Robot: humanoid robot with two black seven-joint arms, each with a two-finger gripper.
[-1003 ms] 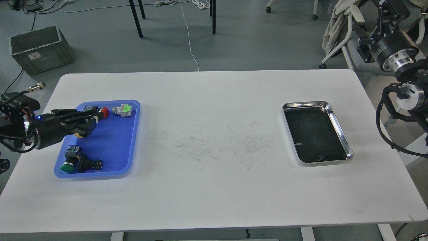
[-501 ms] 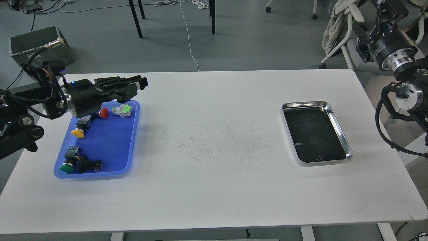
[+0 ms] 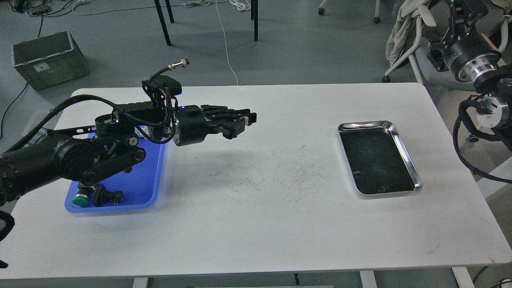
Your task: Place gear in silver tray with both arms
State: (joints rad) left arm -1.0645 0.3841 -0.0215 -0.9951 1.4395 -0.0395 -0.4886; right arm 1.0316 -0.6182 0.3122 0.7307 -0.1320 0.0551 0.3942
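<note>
The silver tray [image 3: 405, 149] lies at the right of the white table, with only a small dark bit near its front rim. My left gripper [image 3: 246, 120] hovers above the table's middle-left, pointing right toward the tray, fingers together with a small light-grey piece visible between them. My left arm [image 3: 80, 154] stretches over the blue tray [image 3: 140, 188] and hides its far half. A green-capped button [image 3: 80, 201] and a black switch [image 3: 106, 197] show in its near end. No gear can be made out. My right arm [image 3: 474, 60] is raised off the table's far right corner, its gripper [image 3: 460, 16] seen dark and end-on.
The scuffed table top [image 3: 260, 172] lies between the two trays. Behind the table on the floor are a grey crate [image 3: 44, 58], chair legs [image 3: 164, 24] and cables. A chair with cloth [image 3: 404, 36] stands near my right arm.
My left arm lifted out of the blue tray and swung right, out over the table's middle-left. The buttons stayed in the tray half a second ago. The right arm barely moved.
</note>
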